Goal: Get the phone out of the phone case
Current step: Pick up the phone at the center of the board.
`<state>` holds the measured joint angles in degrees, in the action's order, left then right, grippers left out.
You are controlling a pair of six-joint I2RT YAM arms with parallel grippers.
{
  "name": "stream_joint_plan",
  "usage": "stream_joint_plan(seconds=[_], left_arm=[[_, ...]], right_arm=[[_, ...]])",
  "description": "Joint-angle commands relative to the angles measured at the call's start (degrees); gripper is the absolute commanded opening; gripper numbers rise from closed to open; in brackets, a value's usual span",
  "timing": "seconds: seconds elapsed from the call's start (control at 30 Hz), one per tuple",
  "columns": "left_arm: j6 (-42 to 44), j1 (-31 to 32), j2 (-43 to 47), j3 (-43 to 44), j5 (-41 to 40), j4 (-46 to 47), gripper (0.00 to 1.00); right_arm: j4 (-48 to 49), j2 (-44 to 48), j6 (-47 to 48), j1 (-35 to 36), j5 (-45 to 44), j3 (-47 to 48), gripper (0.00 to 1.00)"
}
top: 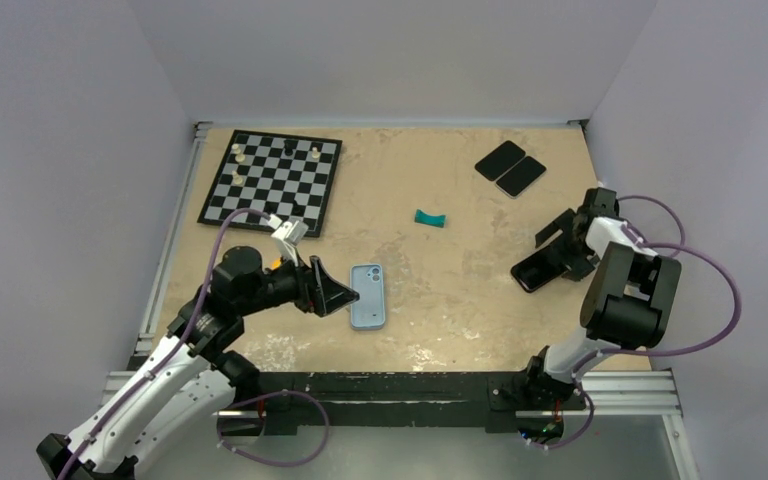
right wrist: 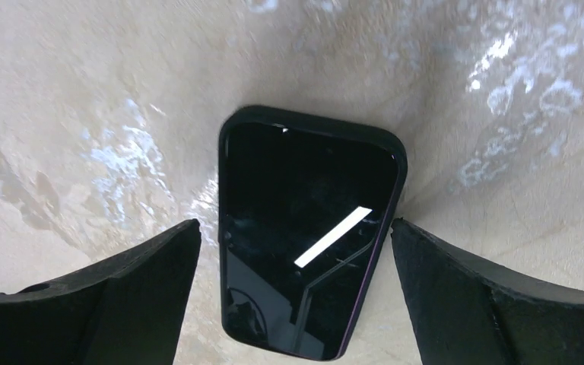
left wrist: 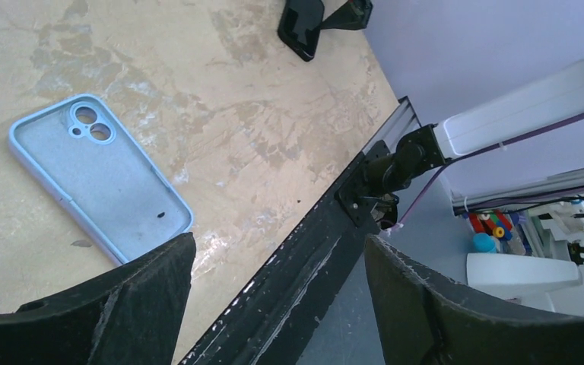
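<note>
Glossy black glass slab phone [right wrist: 308,251] lies inside the open right claw [right wrist: 293,226]: probably stiff, slick, breakable; pinch its long edges; left claw [left wrist: 277,242] open beside the empty pale-blue case [left wrist: 99,179]

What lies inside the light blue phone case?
Nothing visible: the light blue phone case shows only bare lining and two camera holes. What lies beneath it is covered.

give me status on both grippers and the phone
Left gripper open, next to the blue case, which lies empty on the table. Right gripper open, straddling the black phone, screen up, not gripped. Nothing in the way.
</note>
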<state>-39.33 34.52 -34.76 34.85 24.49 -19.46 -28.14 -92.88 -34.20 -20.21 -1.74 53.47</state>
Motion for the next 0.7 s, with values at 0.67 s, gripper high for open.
stream_joint_plan(seconds=[0.67], left_arm=[[3.0,-0.1,3.6,4.3,3.0,-1.9,0.85]], right_arm=[[-7.2,-14.6,0.3,7.4,-4.2,9.0,0.8]])
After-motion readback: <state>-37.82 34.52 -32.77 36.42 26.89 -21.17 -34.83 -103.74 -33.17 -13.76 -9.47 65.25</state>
